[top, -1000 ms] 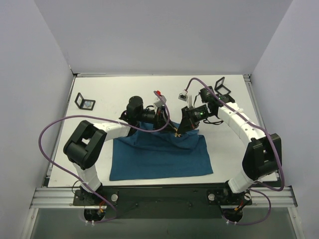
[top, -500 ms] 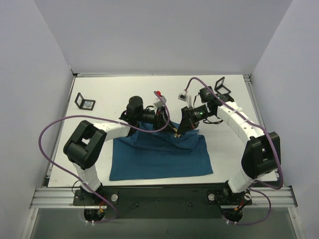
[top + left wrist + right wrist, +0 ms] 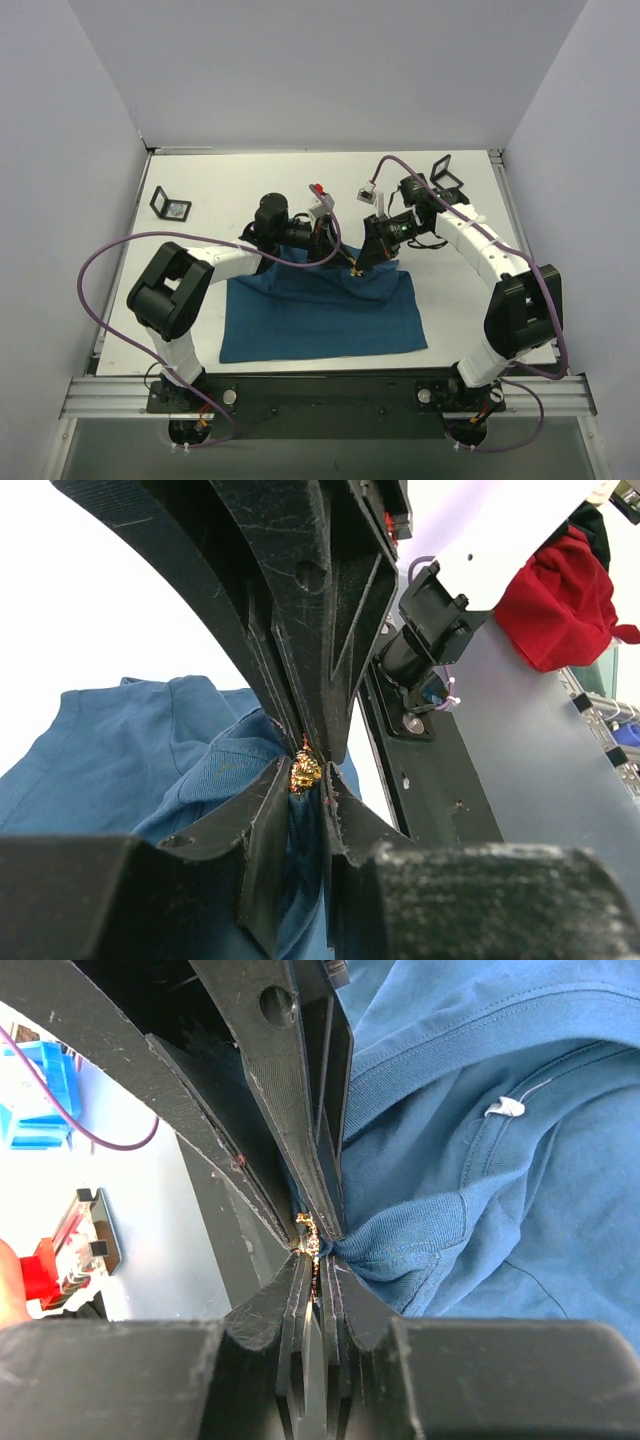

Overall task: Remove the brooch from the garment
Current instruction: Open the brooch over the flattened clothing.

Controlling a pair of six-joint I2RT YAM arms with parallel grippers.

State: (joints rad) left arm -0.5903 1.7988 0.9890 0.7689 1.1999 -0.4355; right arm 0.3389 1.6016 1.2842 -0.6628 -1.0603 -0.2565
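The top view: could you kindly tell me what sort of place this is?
Most likely a robotics lab test cell: a white table enclosed by plain pale walls, an aluminium rail along its near edge, a garment laid out.

left fingers [image 3: 262,820] nearly closed, right fingers [image 3: 272,1308] pinched tight, tips meeting head-on.

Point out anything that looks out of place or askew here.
The dark teal-blue cotton T-shirt lies flat except its far edge, bunched into a peak where both arms' jaws meet at the tiny gold-orange flower-like brooch. Nothing looks spilled or damaged.
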